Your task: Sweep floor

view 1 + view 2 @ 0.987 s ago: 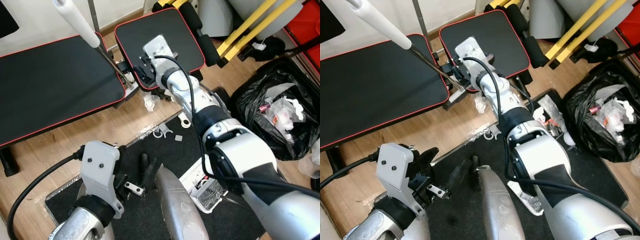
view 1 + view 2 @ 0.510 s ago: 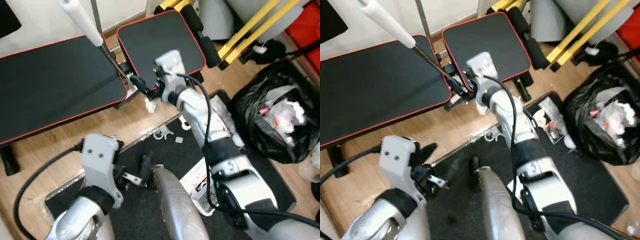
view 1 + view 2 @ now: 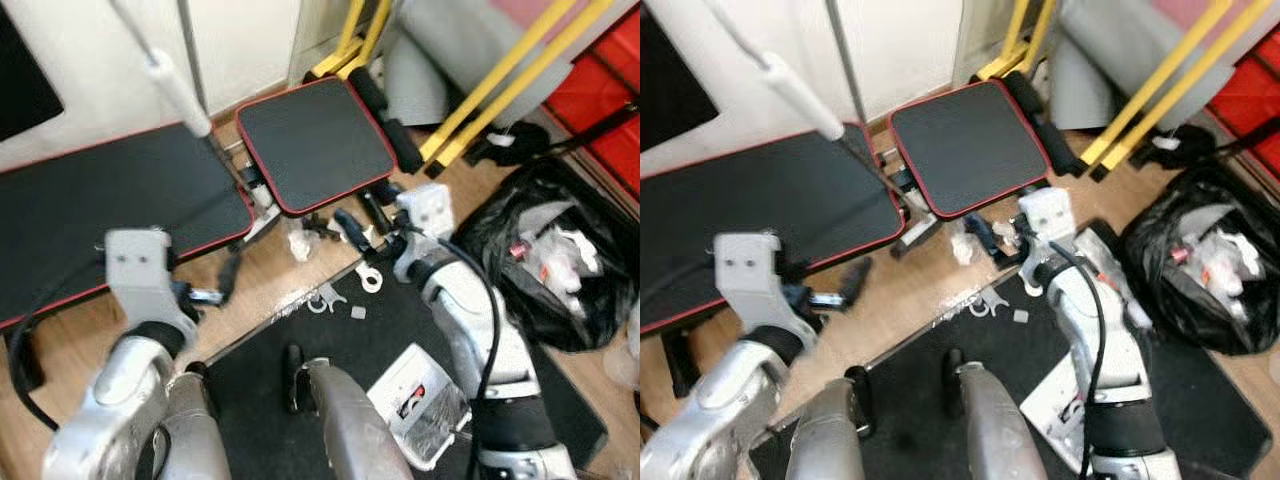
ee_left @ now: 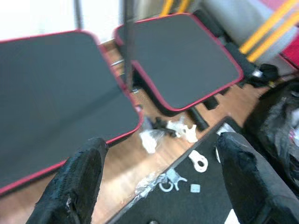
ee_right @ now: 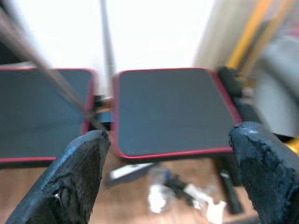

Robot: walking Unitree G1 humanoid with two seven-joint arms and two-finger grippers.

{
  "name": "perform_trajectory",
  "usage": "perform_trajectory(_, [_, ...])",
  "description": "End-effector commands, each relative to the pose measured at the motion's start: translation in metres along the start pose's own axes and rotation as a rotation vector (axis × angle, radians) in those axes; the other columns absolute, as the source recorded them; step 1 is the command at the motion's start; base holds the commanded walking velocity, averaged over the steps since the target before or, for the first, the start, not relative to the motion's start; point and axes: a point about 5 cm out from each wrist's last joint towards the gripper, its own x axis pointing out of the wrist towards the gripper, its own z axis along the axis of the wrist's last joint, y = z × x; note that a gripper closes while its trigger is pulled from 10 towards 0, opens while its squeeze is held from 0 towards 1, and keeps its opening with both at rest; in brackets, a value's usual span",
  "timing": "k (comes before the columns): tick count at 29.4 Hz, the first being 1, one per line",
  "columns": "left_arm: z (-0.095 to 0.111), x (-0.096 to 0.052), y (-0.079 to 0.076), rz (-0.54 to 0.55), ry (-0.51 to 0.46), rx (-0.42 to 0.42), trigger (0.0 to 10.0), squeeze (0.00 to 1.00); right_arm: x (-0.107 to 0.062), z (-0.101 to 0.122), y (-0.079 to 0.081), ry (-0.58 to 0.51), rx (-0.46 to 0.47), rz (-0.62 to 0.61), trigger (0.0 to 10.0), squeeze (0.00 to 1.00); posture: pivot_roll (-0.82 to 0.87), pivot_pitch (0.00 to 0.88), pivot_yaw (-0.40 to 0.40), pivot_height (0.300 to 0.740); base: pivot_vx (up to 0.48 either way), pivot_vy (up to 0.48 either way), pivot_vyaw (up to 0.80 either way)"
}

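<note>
A broom with a white handle [image 3: 176,84] and a thin dark rod [image 3: 226,160] leans down into the gap between the two bench pads. White litter [image 3: 297,240] lies on the wooden floor by the bench foot, with a ring [image 3: 368,277] and clips [image 4: 168,181] at the mat's edge. My right gripper [image 3: 348,228] hovers high over this litter, open, its fingers [image 5: 79,179] spread wide with nothing between them. My left gripper [image 3: 228,278] is out over the floor in front of the left pad, also open, with its fingers [image 4: 79,179] apart.
A black weight bench with red-edged pads [image 3: 314,140] blocks the far side. A black mat [image 3: 395,315] covers the near floor and carries a white package [image 3: 415,385]. An open black rubbish bag [image 3: 545,250] sits at the right, and yellow bars [image 3: 480,100] stand behind.
The camera has lifted, so the scene sits lower. My right gripper has drawn back from the broom rod to the litter by the bench foot. My left arm has swung out and left.
</note>
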Motion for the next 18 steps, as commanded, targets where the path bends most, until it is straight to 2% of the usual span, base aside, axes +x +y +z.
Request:
perform_trajectory(1, [-0.005, 0.001, -0.002, -0.061, 0.006, 0.000, 10.0, 0.00, -0.012, 0.000, -0.007, -0.003, 0.020, -0.051, 10.0, 0.00, -0.09, 0.177, -0.196, 0.740, 0.424, 0.000, -0.78])
perform_trajectory(2, [-0.005, 0.001, -0.002, -0.061, 0.006, 0.000, 10.0, 0.00, -0.012, 0.000, -0.007, -0.003, 0.020, -0.051, 10.0, 0.00, -0.09, 0.177, -0.196, 0.740, 0.424, 0.000, -0.78])
perform_trajectory(3, [-0.009, 0.005, 0.002, -0.046, 0.017, 0.039, 10.0, 0.00, -0.021, 0.001, -0.005, -0.009, 0.034, -0.083, 10.0, 0.00, -0.08, 0.158, -0.190, 0.740, 0.000, 0.000, 0.00])
perform_trajectory(7, [-0.013, 0.008, 0.003, -0.050, 0.024, 0.053, 10.0, 0.00, -0.026, -0.004, -0.003, 0.014, 0.057, -0.117, 10.0, 0.00, -0.08, 0.152, -0.190, 0.740, 0.000, 0.000, 0.00])
perform_trajectory(10, [-0.018, 0.006, 0.001, -0.061, 0.028, 0.060, 10.0, 0.00, -0.034, -0.009, 0.003, 0.036, 0.094, -0.115, 10.0, 0.00, -0.07, 0.146, -0.186, 0.740, 0.000, 0.000, -0.80])
perform_trajectory(16, [-0.023, 0.007, -0.004, -0.076, 0.036, 0.073, 10.0, 0.00, -0.035, -0.009, 0.005, 0.035, 0.098, -0.115, 10.0, 0.00, -0.08, 0.136, -0.184, 0.740, 0.000, 0.000, -0.80])
perform_trajectory(18, [-0.027, 0.010, -0.009, -0.090, 0.046, 0.096, 10.0, 0.00, -0.035, -0.008, 0.004, 0.022, 0.092, -0.118, 10.0, 0.00, -0.08, 0.133, -0.182, 0.740, 0.000, 0.000, 0.00])
